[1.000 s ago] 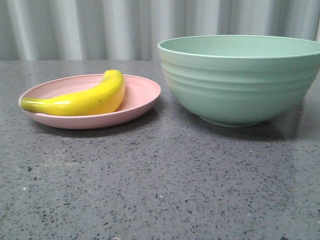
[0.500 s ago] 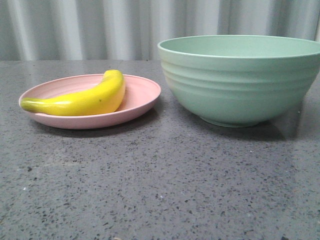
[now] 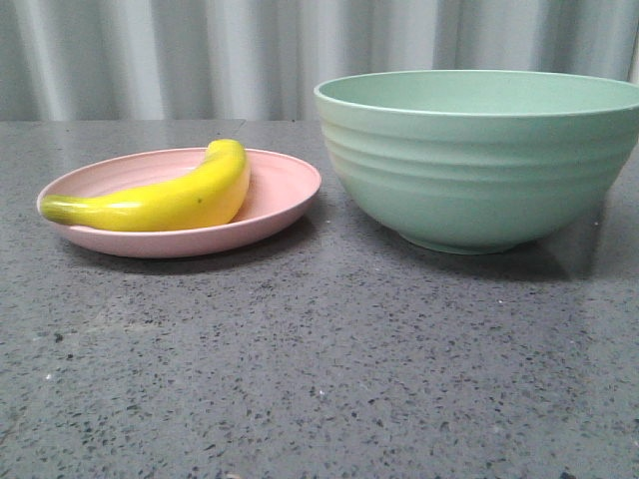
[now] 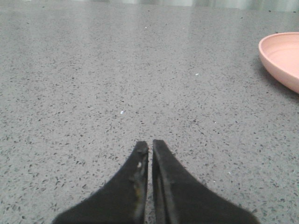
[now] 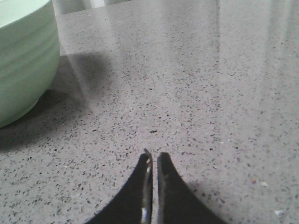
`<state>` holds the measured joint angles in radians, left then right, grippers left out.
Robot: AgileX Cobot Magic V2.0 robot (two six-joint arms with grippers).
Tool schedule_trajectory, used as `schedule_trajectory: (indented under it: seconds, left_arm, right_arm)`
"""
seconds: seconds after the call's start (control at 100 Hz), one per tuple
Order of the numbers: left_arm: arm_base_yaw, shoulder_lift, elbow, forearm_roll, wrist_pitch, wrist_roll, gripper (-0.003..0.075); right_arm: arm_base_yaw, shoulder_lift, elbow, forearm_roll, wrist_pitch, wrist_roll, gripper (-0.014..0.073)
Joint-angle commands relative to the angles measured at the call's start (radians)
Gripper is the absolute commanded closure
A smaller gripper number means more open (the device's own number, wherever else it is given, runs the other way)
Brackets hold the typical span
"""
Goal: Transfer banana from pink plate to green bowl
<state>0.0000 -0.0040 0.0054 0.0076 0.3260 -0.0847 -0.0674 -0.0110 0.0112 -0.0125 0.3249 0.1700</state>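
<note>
The yellow banana [image 3: 165, 200] lies on the pink plate [image 3: 285, 190] at the left of the front view, its greenish stem end to the left. The green bowl [image 3: 479, 160] stands to the right of the plate and shows nothing inside from here. Neither gripper shows in the front view. My left gripper [image 4: 150, 145] is shut and empty above bare table, with the plate's rim [image 4: 280, 58] off to one side. My right gripper [image 5: 153, 156] is shut and empty over the table, with the bowl's ridged wall [image 5: 23, 60] nearby.
The grey speckled table [image 3: 319, 359] spreads in front of the plate and bowl. A pale corrugated wall [image 3: 200, 55] stands behind them.
</note>
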Motion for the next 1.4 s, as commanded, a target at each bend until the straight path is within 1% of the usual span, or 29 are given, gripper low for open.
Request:
schedule_trajectory:
  seconds: [0.0,0.14,0.32,1.09,1.27,1.39]
  left_arm:
    - [0.001,-0.028,0.008,-0.008,-0.082,-0.009,0.0741]
    - [0.001,-0.028,0.008,-0.008,-0.089,-0.009,0.0741]
    - [0.001,-0.028,0.008,0.004,-0.129,-0.009,0.0741]
    - [0.001,-0.028,0.008,-0.036,-0.133,-0.009,0.0741]
    - [0.001,-0.028,0.008,-0.036,-0.204,-0.009,0.0741]
    - [0.001,-0.028,0.008,-0.036,-0.209,-0.009,0.0741]
  right_arm:
    - [-0.006,-0.019,0.023,-0.011,-0.015,-0.002,0.0661]
    - [-0.006,-0.019,0.023,-0.011,-0.015,-0.002,0.0661]
    - [-0.006,-0.019,0.023,-0.011,-0.015,-0.002,0.0661]
    - [-0.006,-0.019,0.023,-0.011,-0.015,-0.002,0.0661]
    - [-0.006,-0.019,0.023,-0.011,-0.015,-0.002,0.0661]
    - [-0.006,-0.019,0.023,-0.011,-0.015,-0.002,0.0661]
